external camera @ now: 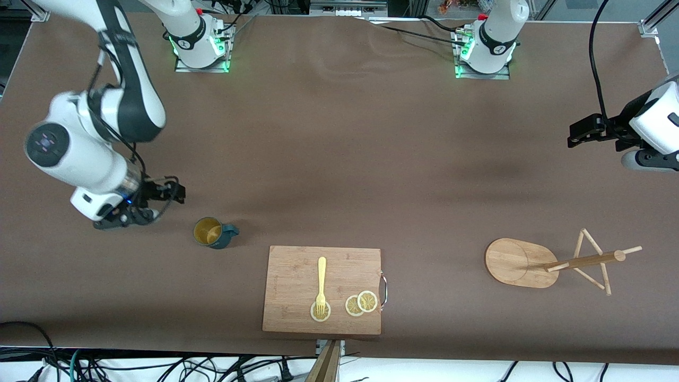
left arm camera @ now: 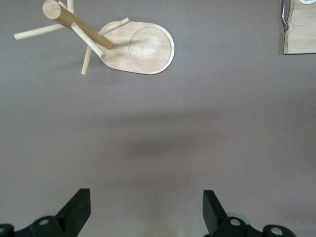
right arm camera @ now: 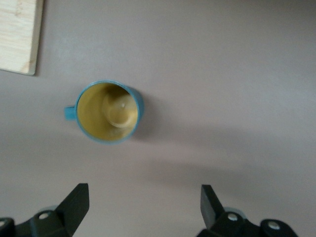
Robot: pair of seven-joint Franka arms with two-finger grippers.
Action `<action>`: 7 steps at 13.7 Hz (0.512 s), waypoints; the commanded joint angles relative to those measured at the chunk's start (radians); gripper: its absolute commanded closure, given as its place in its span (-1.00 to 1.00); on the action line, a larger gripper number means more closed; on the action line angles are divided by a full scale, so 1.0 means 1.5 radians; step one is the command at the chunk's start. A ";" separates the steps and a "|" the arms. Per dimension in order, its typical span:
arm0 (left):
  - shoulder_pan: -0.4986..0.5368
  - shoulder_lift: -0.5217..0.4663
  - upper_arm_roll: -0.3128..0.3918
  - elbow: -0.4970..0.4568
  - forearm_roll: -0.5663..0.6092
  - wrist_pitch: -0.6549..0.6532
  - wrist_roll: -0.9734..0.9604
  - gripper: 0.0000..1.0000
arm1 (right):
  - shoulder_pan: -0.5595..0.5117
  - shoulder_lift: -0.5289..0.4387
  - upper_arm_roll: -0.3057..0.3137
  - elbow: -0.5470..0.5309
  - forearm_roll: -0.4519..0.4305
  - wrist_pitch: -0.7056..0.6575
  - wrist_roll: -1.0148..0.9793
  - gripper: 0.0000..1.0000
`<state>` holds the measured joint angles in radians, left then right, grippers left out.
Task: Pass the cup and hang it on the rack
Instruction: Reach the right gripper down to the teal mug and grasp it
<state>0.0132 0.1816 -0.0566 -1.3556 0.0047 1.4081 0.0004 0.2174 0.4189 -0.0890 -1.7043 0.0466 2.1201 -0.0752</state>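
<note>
Nearest the camera lies the cutting board [external camera: 322, 289], with a yellow fork [external camera: 321, 289] and lemon slices [external camera: 361, 303] on it, close to the surface's [external camera: 339, 159] near edge. A little farther off, toward my right arm's end, the cup [external camera: 214, 232] stands upright on the bare surface, handle pointing at the board. The rack [external camera: 562, 261] stands toward my left arm's end, well apart from the cup.

My right gripper [external camera: 139, 208] is still well above the table, on its way to the cup, jaws apart and empty. I judge the first pick not yet made: next I must settle those jaws over the rim or wall. There is open room all around the cup.

My left gripper [external camera: 586, 131] waits over the bare end past the rack, jaws apart.
</note>
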 commanded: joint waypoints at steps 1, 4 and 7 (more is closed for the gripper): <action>-0.002 0.013 -0.001 0.026 -0.005 -0.008 -0.006 -1.00 | 0.007 0.108 -0.001 0.119 0.012 -0.007 0.006 -0.96; -0.003 0.013 -0.001 0.026 -0.005 -0.008 -0.006 -1.00 | 0.007 0.159 -0.001 0.142 0.013 0.021 -0.002 -0.78; -0.002 0.013 -0.001 0.026 -0.005 -0.008 -0.006 -1.00 | 0.007 0.195 -0.001 0.151 0.014 0.066 -0.003 -0.27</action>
<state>0.0131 0.1817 -0.0567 -1.3553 0.0047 1.4081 0.0004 0.2285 0.6722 -0.0890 -1.5203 0.0493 2.2012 -0.0743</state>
